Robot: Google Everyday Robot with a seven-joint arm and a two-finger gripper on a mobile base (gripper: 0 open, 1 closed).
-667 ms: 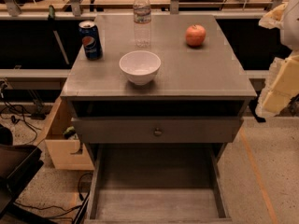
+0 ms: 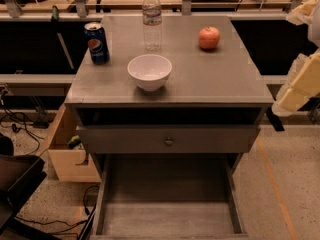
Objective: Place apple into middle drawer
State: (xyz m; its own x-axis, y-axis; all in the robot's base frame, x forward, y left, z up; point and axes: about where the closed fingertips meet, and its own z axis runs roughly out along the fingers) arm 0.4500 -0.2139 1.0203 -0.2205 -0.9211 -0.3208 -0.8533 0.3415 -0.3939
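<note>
Grey wooden cabinet [image 2: 210, 84], flat top, seen from the front and above. On the top, four items: the apple [image 2: 209, 37], red-orange with a yellowish blush, at the rear right, standing free and well apart from the rest; one white bowl [image 2: 149, 71], upright, near the front and slightly left of centre; one clear plastic water bottle [image 2: 151, 20], upright, white cap, at the rear centre behind the bowl; one blue Pepsi can [image 2: 97, 43], upright, at the rear left. Below the top, a dark open slot, then a grey drawer front with a small round knob [image 2: 168, 141]. Below that, the middle drawer [image 2: 167, 204], pulled out toward the viewer, with plank floor and low side walls showing. The apple is not in it. Robot arm [image 2: 302, 79], cream-coloured segments, at the right edge of the view, off the cabinet's right side and level with its front corner. The gripper [image 2: 276, 118], among the arm's cream segments, hangs off the right side of the cabinet top, about halfway back, well apart from the apple and touching nothing visible; whether it is spread or closed cannot be told. Floor: pale speckled surface with an orange line [image 2: 272, 184] to the right, a light wooden box [image 2: 65, 156] to the cabinet's left, and loose black cables [image 2: 20, 124] beside it.
</note>
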